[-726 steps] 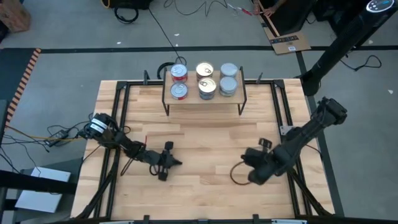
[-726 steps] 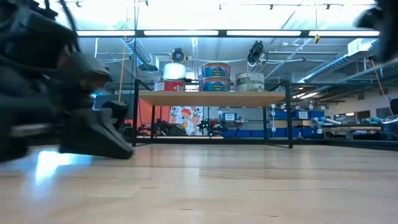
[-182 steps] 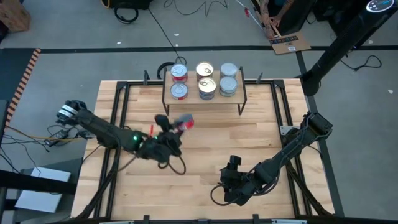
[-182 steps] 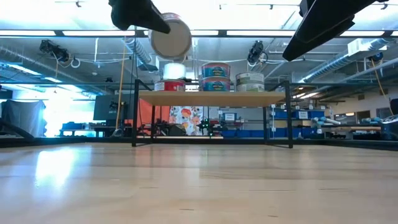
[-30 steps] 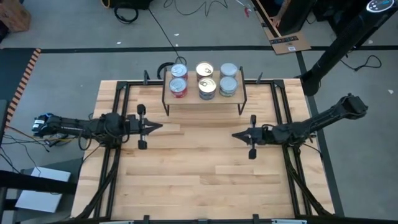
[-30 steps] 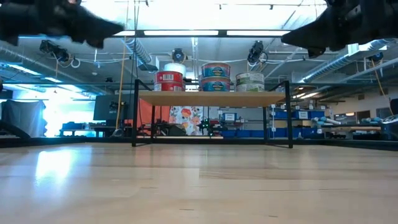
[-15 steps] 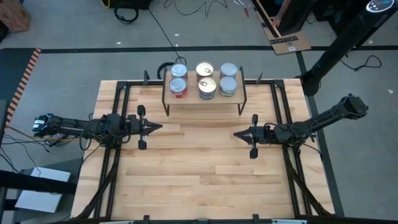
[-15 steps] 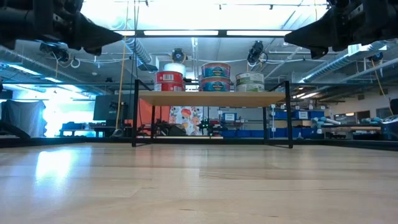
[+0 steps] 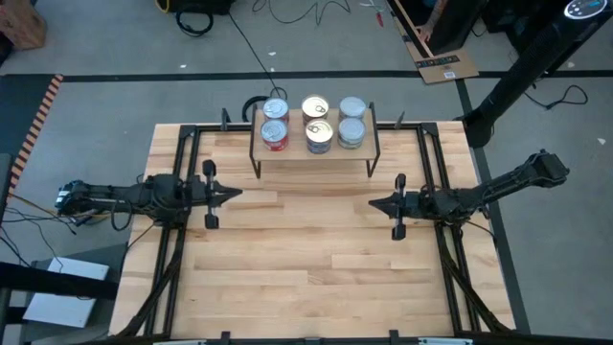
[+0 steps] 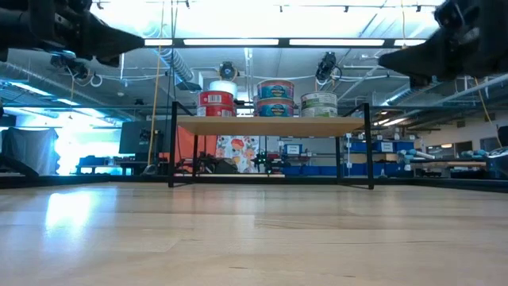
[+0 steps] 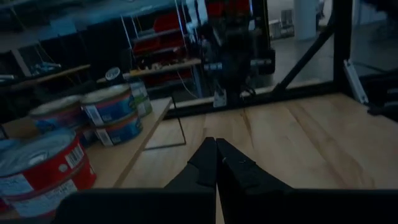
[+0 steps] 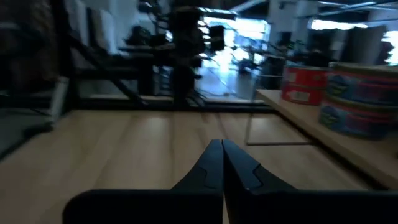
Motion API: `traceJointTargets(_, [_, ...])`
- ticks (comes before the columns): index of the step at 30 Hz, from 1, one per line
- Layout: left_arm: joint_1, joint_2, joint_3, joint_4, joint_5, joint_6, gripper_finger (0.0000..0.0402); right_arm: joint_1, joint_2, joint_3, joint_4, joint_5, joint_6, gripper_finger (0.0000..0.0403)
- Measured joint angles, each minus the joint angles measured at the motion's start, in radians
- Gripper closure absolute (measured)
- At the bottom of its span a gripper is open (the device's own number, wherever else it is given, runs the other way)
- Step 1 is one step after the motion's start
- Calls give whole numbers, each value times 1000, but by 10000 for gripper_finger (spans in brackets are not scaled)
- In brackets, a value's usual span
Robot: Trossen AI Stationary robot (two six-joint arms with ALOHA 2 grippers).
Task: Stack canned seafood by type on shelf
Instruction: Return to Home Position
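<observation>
The left gripper (image 9: 236,194) and right gripper (image 9: 374,203), fingers together, have pulled farther apart before the shelf (image 9: 295,151). The cans (image 9: 319,135) are unmoved.

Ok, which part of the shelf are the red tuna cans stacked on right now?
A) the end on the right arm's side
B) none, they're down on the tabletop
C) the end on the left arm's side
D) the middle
C: the red tuna cans stand at the shelf's end on the left arm's side, with the blue-green-labelled cans in the middle and the silver-topped cans at the other end.
</observation>
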Motion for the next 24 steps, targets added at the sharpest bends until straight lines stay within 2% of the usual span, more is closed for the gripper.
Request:
traceJointTargets(3, [0,-45,0,-22,22,0,399,-10,-74,-69,47,-85,8,401])
traceJointTargets(13, [0,-290,0,-254,17,-8,400,-49,-434,-69,-275,-123,-31,402])
traceJointTargets(19, [-2,-289,-7,-244,1,-4,400,-78,-664,-69,-491,-117,-32,402])
traceJointTargets(24, [-2,-289,-40,-161,-2,16,400,-101,-663,-69,-515,-106,-33,402])
